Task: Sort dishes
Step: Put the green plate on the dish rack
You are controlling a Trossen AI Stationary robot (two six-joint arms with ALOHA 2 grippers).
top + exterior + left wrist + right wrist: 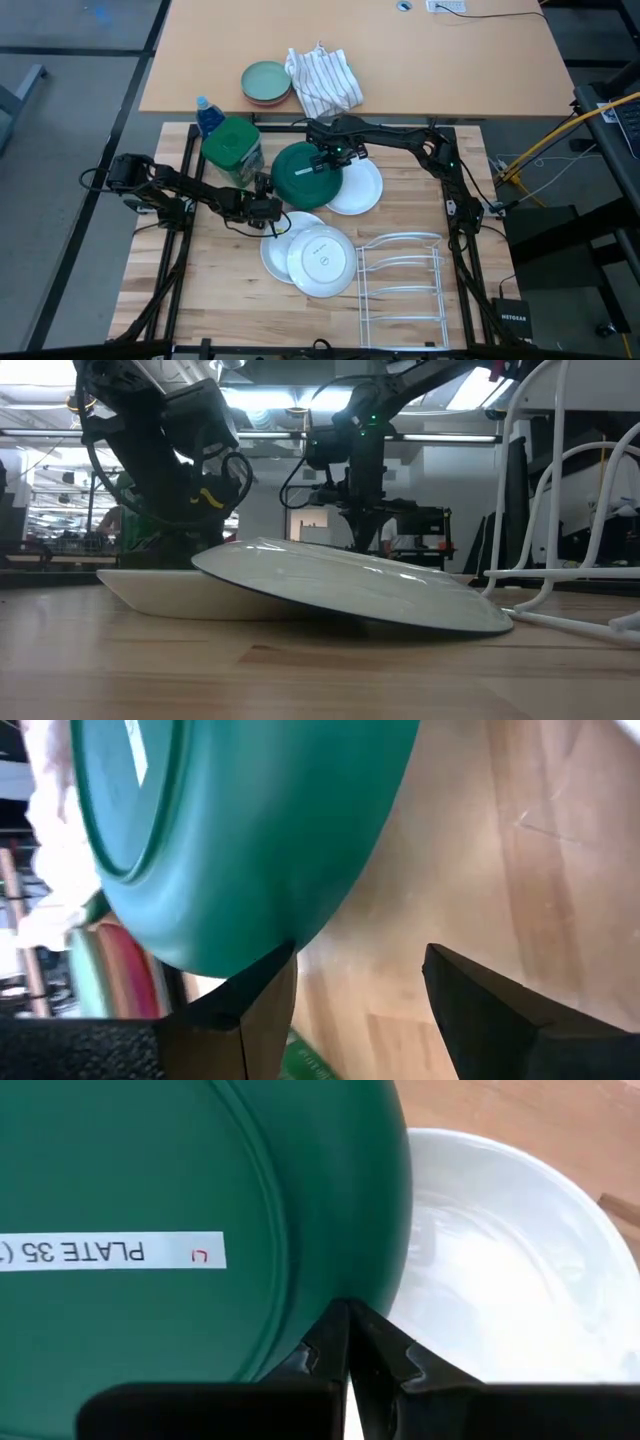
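Observation:
The dark green plate (300, 175) lies face down, a label on its underside (110, 1252), its right edge over a plain white plate (362, 190). My right gripper (348, 1312) is shut at that edge. My left gripper (360, 955) is open, slanting down above the table at the green plate's near-left rim (250, 935). One fingertip (280, 965) is right at the rim; I cannot tell whether it touches. Nearer, a stamped white plate (322, 263) leans face down on another white plate (272, 250). My right gripper's shut fingertips (335, 1330) come from above, pointing down, onto the green plate's rim (385, 1280) on the side next to the white plate. No gap shows between the fingers. The plate stays face down, partly on the white plate (500, 1260).
A white wire dish rack (400, 280) stands at the near right. A green-lidded jar (232, 148) and a blue-capped bottle (204, 108) stand at the far left. On the far table lie a pale green dish on a pinkish one (266, 83) and a striped cloth (322, 78).

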